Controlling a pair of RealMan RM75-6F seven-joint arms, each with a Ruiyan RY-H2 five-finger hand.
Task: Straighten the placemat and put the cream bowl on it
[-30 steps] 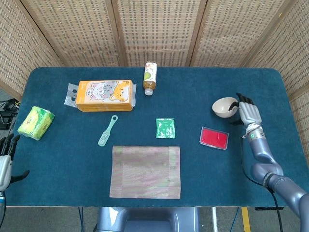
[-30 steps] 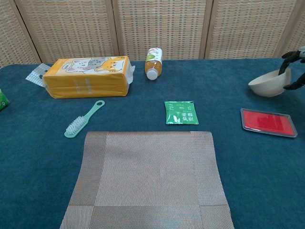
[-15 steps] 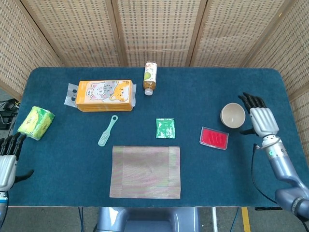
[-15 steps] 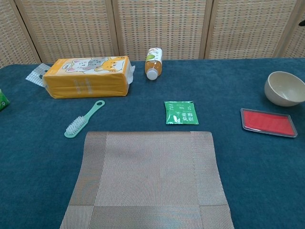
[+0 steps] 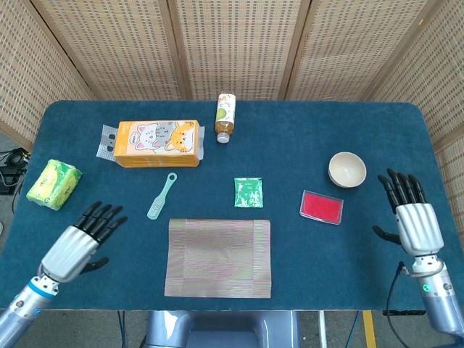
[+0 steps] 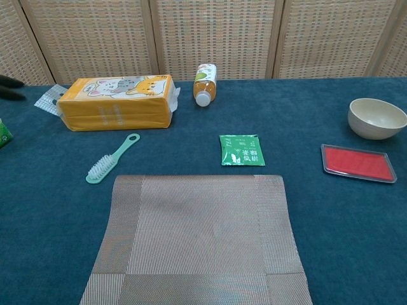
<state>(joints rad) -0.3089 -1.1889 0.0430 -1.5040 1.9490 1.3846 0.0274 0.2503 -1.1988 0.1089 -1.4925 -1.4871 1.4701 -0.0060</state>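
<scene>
Head view showed the placemat (image 5: 219, 257) lying flat near the front edge of the table (image 5: 304, 130), its sides square with that edge. The cream bowl (image 5: 347, 170) stood upright on the blue cloth well off to the right, apart from the mat and just behind a red tray (image 5: 321, 206). Nothing rested on the mat.

The right hand (image 5: 415, 219) hovered in front of the bowl near the table's right edge, holding nothing, its fingers straight and spread, well clear of the bowl. The left hand (image 5: 80, 241) hung over the front left part of the table, left of the mat, likewise empty with fingers apart. From the chest view only dark fingertips showed at the left border.

Between mat and bowl lay a small green sachet (image 5: 248, 192), just behind the mat's far edge. A mint-green brush (image 5: 162, 196) lay at a slant near the mat's far left corner. Behind it sat an orange packet with cartoon cats (image 5: 157, 143), and a bottle (image 5: 225, 117) lay on its side toward the back of the table. A yellow-green pack (image 5: 54, 183) sat at the far left edge.
</scene>
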